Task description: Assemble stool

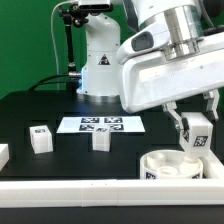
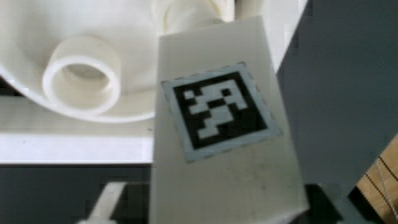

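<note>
My claw [image 1: 194, 120] was pinching one stool leg [image 1: 198, 138] by its sides, tag facing outward, just over the round seat [image 1: 168, 166]. In the exterior view the seat sat at five o'clock on the black tabletop [image 1: 30, 110]. The held leg perhaps touched the seat; I couldn't tell. A second leg [image 1: 101, 139] and a third leg [image 1: 41, 139] stood toward nine o'clock of the seat.

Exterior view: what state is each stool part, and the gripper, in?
gripper: shut on the held leg.
held leg: lifted off the table, over the seat.
seat: lying on the table.
left loose leg: standing free, untouched.
middle loose leg: standing free, untouched.
</note>
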Motion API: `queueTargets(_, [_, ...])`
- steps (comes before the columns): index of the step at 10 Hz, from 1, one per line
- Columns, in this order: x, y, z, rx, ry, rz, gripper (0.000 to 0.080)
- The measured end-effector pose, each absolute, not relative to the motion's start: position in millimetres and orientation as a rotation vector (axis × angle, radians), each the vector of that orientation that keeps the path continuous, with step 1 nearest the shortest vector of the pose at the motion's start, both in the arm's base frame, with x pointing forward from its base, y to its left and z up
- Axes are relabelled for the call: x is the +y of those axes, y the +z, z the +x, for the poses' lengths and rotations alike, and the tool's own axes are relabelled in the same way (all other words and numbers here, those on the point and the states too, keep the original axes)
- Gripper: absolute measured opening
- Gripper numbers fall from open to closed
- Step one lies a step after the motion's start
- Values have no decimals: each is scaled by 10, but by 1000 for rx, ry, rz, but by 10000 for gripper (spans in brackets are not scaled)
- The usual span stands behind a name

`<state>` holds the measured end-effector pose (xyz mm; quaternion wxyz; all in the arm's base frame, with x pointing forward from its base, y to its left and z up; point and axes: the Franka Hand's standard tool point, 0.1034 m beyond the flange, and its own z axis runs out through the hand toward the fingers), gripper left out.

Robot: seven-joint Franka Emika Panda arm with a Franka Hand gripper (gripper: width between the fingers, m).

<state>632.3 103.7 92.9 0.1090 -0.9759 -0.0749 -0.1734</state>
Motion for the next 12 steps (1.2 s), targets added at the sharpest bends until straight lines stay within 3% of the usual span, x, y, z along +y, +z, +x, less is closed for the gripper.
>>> queueTargets(3, [1044,920,6305,-223,-548,-2872,327])
queueTargets(8, [864,928,6235,-256,-848,-2857,327])
queueTargets(12, [859,926,6250,-237,-875,-2843,329])
